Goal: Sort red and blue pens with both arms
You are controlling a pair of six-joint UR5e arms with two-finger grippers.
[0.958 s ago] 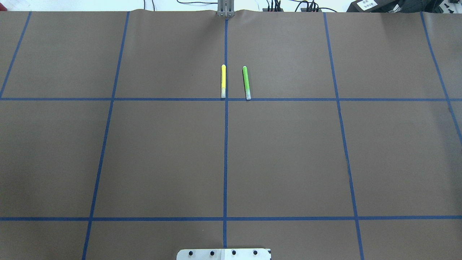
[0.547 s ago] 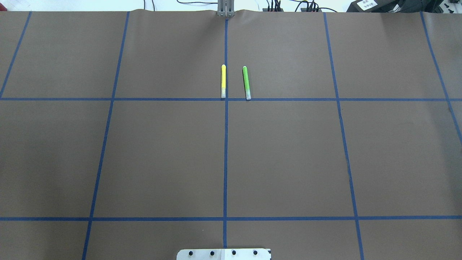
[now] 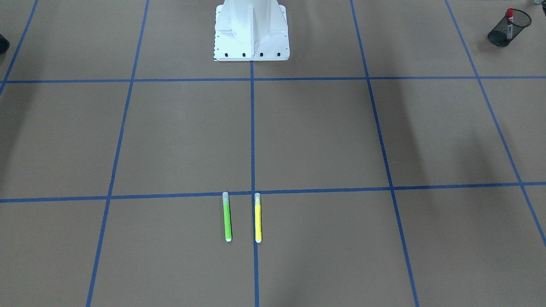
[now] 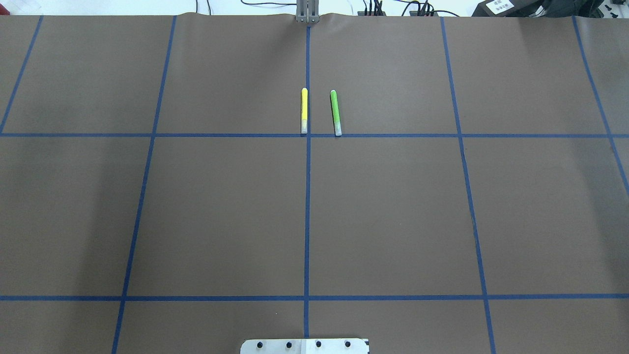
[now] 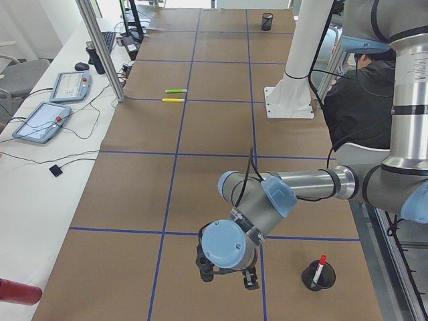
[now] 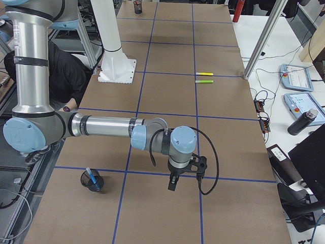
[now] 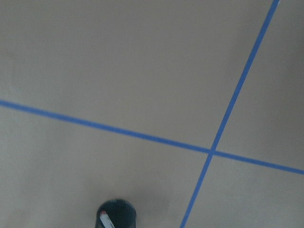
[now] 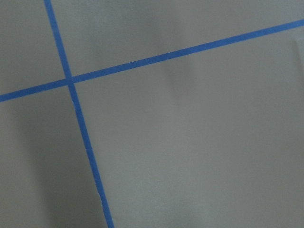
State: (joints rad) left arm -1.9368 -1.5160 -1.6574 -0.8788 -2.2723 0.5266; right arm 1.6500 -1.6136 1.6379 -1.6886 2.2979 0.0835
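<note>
Each colour stands in its own mesh cup at opposite ends of the tabletop (image 5: 134, 200), so I judge the sort done. The red pen (image 5: 320, 265) is in the left-end cup (image 5: 311, 279) just beside my left claw (image 5: 227, 277). The blue pen (image 6: 90, 175) is in the right-end cup (image 6: 96, 186) near my right claw (image 6: 185, 178). Both claws hover over bare tabletop. I see nothing in either, and both stand wide open. The green marker (image 3: 227, 217) and yellow marker (image 3: 257, 218) lie well apart from both, probably distractors.

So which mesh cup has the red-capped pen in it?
The cup on the robot's left, with the red-capped pen sticking out; the other cup, on its right, holds a blue pen.
</note>
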